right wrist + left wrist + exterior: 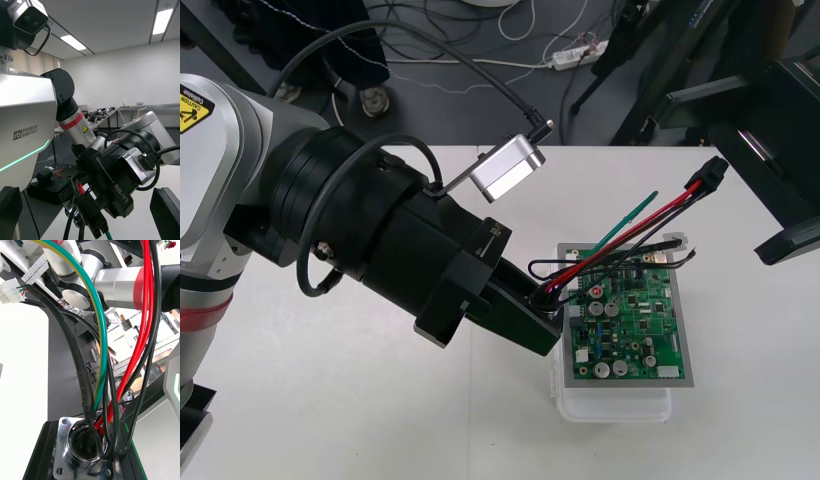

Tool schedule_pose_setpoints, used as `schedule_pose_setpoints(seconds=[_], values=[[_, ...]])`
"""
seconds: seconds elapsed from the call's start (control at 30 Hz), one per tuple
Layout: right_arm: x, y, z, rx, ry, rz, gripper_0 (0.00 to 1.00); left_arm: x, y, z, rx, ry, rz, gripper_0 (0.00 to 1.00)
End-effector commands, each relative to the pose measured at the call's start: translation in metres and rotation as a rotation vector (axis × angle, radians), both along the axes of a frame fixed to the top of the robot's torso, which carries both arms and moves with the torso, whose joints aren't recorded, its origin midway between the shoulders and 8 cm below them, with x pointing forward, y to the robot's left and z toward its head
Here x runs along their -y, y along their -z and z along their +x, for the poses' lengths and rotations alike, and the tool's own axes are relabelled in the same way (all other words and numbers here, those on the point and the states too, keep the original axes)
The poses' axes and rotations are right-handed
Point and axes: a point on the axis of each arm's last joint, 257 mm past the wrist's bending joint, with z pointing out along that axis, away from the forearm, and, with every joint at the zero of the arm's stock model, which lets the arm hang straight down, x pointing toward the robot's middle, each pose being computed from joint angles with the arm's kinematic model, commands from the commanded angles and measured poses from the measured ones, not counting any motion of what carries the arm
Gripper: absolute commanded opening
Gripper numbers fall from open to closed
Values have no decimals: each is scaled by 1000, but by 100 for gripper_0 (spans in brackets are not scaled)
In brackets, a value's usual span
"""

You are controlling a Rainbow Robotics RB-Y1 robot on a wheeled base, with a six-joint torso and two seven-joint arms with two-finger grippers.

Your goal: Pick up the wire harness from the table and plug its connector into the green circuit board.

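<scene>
Pincer of left arm [554,306] clamps harness socket [80,452] beside green board [632,324] — right pincer [87,212] spread open.

Bright, even overhead light w/ soft shadow on table [330,400] under left arm [380,240], slight glare on socket [75,452] flange

Gloss and matt.
The polished round metal socket with a flange [71,459] gleams; the red, green and black plastic-sheathed wires [102,337] are smooth, glossy; the light table [330,420], lower left, is matt.
</scene>
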Motion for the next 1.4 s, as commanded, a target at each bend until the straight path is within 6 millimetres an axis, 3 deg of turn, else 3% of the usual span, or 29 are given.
schedule_pose_setpoints(seconds=[0.03,0.53,0.97,1.0,1.03,1.13,1.23,1.27,1.4], values=[[-10,-9,-16,25,-60,-6,100,-3,-3,-12,35,49,36,0],[-10,4,-9,23,-25,-50,100,-3,-3,-12,40,50,35,0],[-8,2,-10,16,-27,-51,100,-3,-4,-13,37,57,29,0],[-8,2,-10,17,-26,-51,97,-3,-4,-13,37,57,29,0],[-7,2,-10,16,-25,-53,77,-3,-4,-13,37,57,29,0],[-7,2,-10,16,-25,-55,49,-3,-4,-14,36,58,29,0],[-7,3,-10,16,-24,-58,7,-3,-4,-14,37,59,28,0],[-7,2,-10,17,-23,-57,0,-3,-4,-14,36,60,29,0],[-7,3,-10,13,-24,-59,0,-3,-4,-13,38,58,29,0]])
